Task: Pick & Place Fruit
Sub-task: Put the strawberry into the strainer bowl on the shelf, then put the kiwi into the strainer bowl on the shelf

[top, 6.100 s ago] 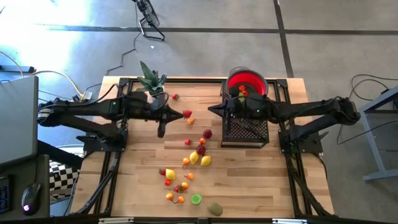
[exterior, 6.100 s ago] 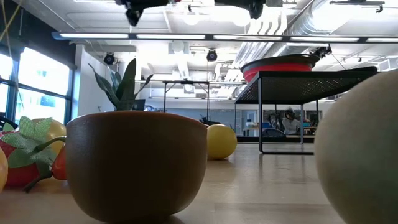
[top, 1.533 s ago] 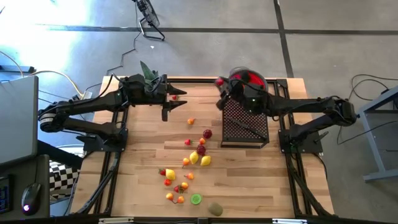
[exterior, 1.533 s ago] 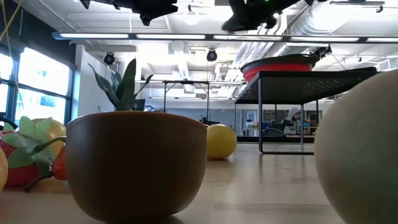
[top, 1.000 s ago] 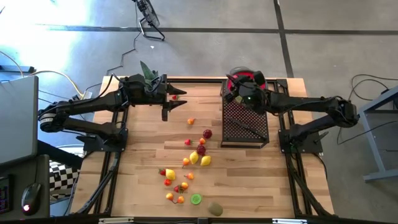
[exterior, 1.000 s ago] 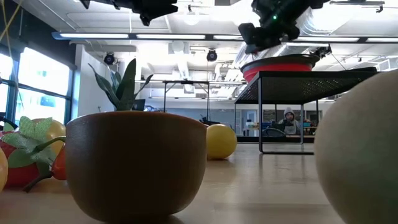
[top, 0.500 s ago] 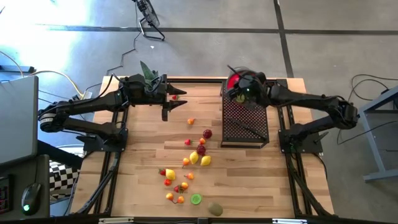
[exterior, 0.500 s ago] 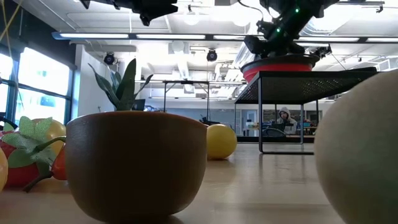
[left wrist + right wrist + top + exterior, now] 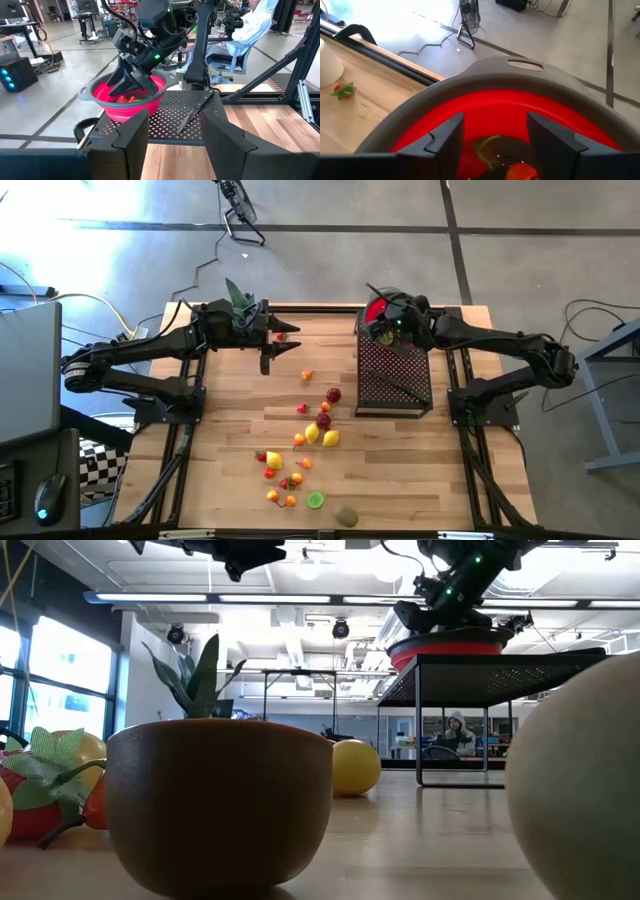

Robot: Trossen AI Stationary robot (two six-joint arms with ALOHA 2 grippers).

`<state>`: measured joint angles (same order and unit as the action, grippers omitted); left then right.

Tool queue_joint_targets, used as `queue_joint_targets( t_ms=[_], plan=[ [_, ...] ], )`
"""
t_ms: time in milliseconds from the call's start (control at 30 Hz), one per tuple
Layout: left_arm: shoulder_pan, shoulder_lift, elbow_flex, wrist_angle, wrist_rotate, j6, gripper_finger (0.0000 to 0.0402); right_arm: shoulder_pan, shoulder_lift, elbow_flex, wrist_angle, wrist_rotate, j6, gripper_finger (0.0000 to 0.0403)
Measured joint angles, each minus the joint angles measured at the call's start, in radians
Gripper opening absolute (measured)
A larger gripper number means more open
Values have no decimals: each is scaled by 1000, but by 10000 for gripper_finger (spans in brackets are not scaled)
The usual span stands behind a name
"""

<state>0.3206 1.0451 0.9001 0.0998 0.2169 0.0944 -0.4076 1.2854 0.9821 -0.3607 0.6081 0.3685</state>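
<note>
Since a second ago the right gripper [image 9: 381, 323] has stayed over the red bowl [image 9: 378, 311], and its jaws have spread; nothing sits between them in the right wrist view, which looks straight down into the bowl, where a green slice [image 9: 487, 145] and a red fruit [image 9: 521, 173] lie on the bottom. The left arm has not shifted.

Nearest the table's front edge, most of the fruit [image 9: 321, 434] lies loose on the wooden table [image 9: 220, 470]: a brown piece [image 9: 346, 515] and a green slice [image 9: 316, 500] at the front, small orange and red ones just behind, then two yellow pieces [image 9: 331, 438] touching each other, and a dark red one [image 9: 333, 395] farther in.

Beyond these, the left gripper [image 9: 265, 364] hovers high above the table, its jaws parted and empty. A lone strawberry [image 9: 282, 335] lies near the potted plant [image 9: 240, 296] at the far left.

At the far right the bowl rests on the stand's top, beside a knife [image 9: 192, 112].

In the room behind, a person sits in a chair [image 9: 235, 47].
</note>
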Motion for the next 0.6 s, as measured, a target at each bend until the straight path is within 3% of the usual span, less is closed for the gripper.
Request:
queue_joint_targets(
  t_ms=[133,233,400,600],
  plan=[
    [0,0,0,-14,0,0,175,1,-9,0,14,-3,-39,229],
    [0,0,0,-26,0,0,175,27,-36,0,60,-4,-76,223],
    [0,0,0,-29,-1,0,175,108,-106,0,159,-41,-181,166],
    [0,0,0,-29,-3,-13,175,193,-169,1,198,-223,-275,79]
  ],
)
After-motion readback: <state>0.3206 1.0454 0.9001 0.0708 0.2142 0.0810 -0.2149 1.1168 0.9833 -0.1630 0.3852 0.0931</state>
